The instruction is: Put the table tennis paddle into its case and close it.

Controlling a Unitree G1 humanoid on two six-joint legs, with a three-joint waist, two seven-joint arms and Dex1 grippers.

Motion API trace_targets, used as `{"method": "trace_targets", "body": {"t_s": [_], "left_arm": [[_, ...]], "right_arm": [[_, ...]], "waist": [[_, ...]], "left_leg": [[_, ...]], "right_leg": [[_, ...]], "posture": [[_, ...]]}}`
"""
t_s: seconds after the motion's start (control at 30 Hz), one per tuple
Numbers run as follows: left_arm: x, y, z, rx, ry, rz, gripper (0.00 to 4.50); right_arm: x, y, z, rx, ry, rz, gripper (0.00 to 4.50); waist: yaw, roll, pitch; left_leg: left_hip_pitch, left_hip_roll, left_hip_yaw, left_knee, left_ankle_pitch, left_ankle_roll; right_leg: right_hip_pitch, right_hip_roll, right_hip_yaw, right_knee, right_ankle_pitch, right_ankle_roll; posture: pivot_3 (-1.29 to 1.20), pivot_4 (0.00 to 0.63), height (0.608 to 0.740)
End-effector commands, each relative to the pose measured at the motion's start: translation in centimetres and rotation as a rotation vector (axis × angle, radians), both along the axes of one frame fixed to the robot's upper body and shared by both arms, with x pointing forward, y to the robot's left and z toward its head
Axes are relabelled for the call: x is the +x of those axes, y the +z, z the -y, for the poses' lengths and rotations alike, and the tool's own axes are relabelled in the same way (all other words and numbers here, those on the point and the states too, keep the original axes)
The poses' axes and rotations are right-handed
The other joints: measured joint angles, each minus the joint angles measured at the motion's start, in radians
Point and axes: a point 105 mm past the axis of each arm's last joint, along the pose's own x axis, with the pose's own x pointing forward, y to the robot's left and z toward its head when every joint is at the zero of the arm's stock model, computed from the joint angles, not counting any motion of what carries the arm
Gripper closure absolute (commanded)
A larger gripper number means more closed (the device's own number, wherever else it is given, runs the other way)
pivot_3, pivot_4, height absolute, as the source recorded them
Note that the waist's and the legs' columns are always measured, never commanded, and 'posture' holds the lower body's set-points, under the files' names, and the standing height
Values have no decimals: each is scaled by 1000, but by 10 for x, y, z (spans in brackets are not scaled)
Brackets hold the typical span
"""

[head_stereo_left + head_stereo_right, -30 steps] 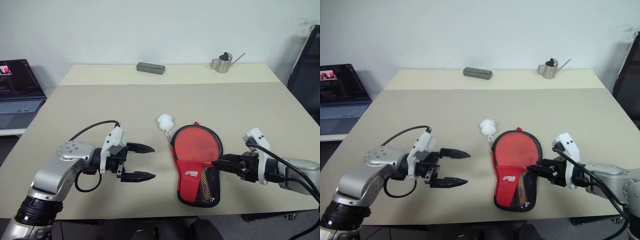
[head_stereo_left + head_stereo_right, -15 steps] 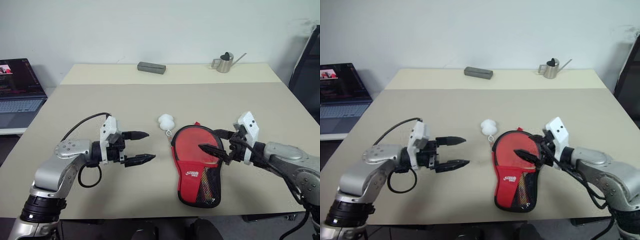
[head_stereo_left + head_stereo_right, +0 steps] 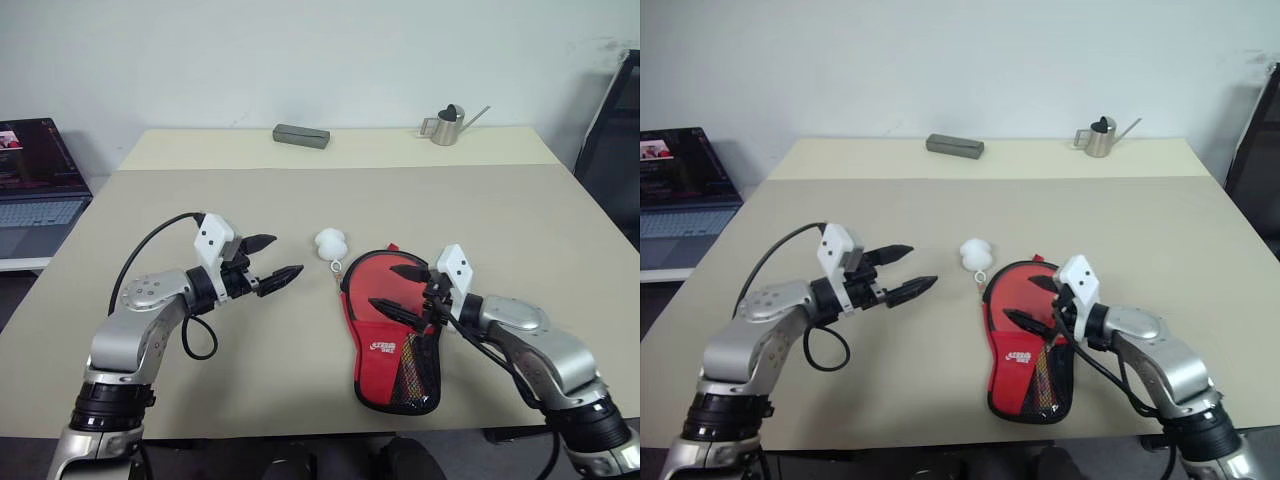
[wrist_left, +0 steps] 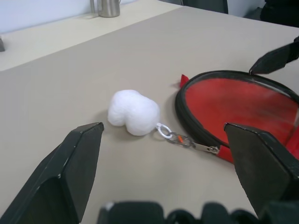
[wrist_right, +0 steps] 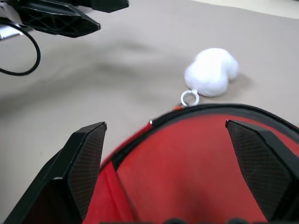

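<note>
Paddle-shaped soft zip case (image 3: 392, 330), red fabric on its upper face with a black bound edge and a black mesh pocket at the handle end, lying flat on the beige desk (image 3: 300, 210) in front of the robot. Round head of the case points away from the robot, narrow end toward the desk's near edge. Red surface framed by the black rim (image 4: 233, 105) may be the rubber face of the table tennis paddle already seated inside; fabric and rubber cannot be told apart with certainty. White pom-pom charm (image 4: 134, 112) rests just beside the head of the case, joined by a small metal ring and clip to the zip.

Left end effector (image 3: 268, 262), both black fingers spread apart, empty, points toward the charm. Right end effector (image 3: 398, 291), fingers likewise spread and empty, hovers over the red face of the case.

Handling, as a judgement: case light and limp, likely to slide on the smooth desk unless one end effector pins it. Charm is soft and compressible, its chain the natural hold for drawing the zip; the stiffer bound rim suits a steadying pinch.

Writing: small white logo on the red fabric to the left of the mesh (image 3: 381, 348), too small to read.
</note>
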Motion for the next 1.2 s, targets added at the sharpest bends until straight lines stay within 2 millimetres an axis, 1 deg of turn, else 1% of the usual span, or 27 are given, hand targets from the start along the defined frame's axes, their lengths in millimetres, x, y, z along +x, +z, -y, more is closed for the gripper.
{"method": "trace_targets", "body": {"t_s": [0.03, 0.1, 0.17, 0.27, 0.37, 0.43, 0.6, 0.67, 0.77, 0.83, 0.9, 0.97, 1.1, 1.2], "left_arm": [[-4, 11, 3, 17, -55, 34, 0], [-6, 9, 3, 35, -82, 22, 0], [-7, 9, 4, 27, -102, 10, 0], [-6, 9, 5, 33, -143, -9, 0], [-2, 11, 8, 46, -169, -6, 0], [2, 12, 9, 63, -167, 6, 0], [29, 6, 14, 127, -87, 46, 0], [45, 1, 18, 145, -36, 54, 0], [60, -4, 23, 168, 6, 64, 0], [77, -6, 34, 168, 42, 69, 0], [89, -10, 45, 175, 56, 68, 0], [97, -13, 51, 185, 66, 69, 0], [107, -17, 58, 180, 78, 59, 0], [113, -28, 63, 182, 94, 12, 0]], "right_arm": [[0, 7, -10, 33, 54, 10, 31], [4, 3, -13, 24, 47, 11, 31], [8, -4, -14, -9, 39, 7, 31], [17, -21, -10, -60, 7, -38, 31], [25, -38, -5, -97, -38, -93, 31], [30, -42, -4, -94, -69, -105, 31], [38, -47, -5, -95, -91, -100, 31], [38, -49, -4, -94, -98, -101, 31], [38, -49, -5, -92, -99, -99, 31], [37, -51, -7, -91, -96, -100, 31], [35, -52, -10, -89, -96, -102, 31], [35, -52, -12, -87, -99, -103, 31], [34, -52, -13, -80, -108, -105, 31], [31, -51, -12, -70, -120, -109, 31]], "waist": [[0, 0, 0], [-2, 0, 0], [-1, 0, 0], [-1, 0, 0], [-1, 0, 0], [-1, 0, 0], [-1, -1, -1], [-1, -1, -1], [-1, -2, -2], [0, -2, -2], [0, -4, -3], [0, -5, -3], [-8, -5, -3], [-5, -5, -3]], "left_leg": [[0, 0, 0, 0, 0, -1], [0, 0, 0, 0, 1, -2], [0, 0, 0, 0, 1, -2], [0, 0, 0, 0, 1, -2], [0, 0, 0, 0, 1, -2], [0, 0, 0, 0, 1, -2], [2, -1, 0, 0, 1, -2], [2, -1, 0, 1, 1, -2], [2, -1, 0, 1, 1, -2], [2, -1, 0, 1, 2, -3], [2, -1, 0, 2, 2, -3], [2, -2, 0, 2, 2, -3], [2, -2, 0, 1, 2, -4], [1, -2, 0, 1, 2, -4]], "right_leg": [[0, 0, 0, 0, 0, 0], [0, 0, 0, 0, 0, 0], [0, 0, 0, 0, 0, 0], [0, 0, 0, 0, 0, 0], [0, 0, 0, 0, 0, 0], [0, 0, 0, 0, 0, 0], [1, 0, 0, 1, 0, 0], [1, 0, 0, 2, 0, 0], [1, 0, 0, 2, 0, 0], [1, 0, 0, 2, 0, 0], [1, 0, -1, 2, 0, 0], [1, 0, -1, 2, 0, 0], [0, 0, 0, 2, 0, 0], [0, 0, -1, 2, 0, 1]], "posture": [[0, 150, 740], [0, 150, 740], [0, 150, 740], [0, 150, 740], [0, 150, 740], [0, 150, 740], [0, 150, 740], [0, 150, 740], [0, 150, 740], [0, 150, 740], [0, 150, 740], [0, 150, 740], [0, 150, 740], [0, 150, 740]]}}
